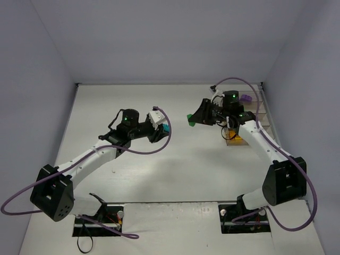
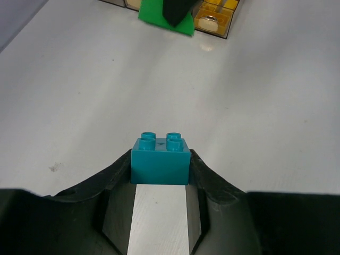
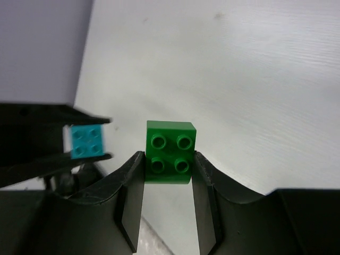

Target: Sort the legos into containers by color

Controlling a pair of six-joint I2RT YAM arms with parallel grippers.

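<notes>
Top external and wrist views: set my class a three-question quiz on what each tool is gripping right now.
1. True or false: the left tool grips an orange brick.
2. How many studs show on the green brick in the right tool? A two, B four, C six.
3. Fill in: in the right wrist view, the teal brick appears to the ____ of the green brick.
Key: 1 false, it is teal; 2 B; 3 left.
</notes>
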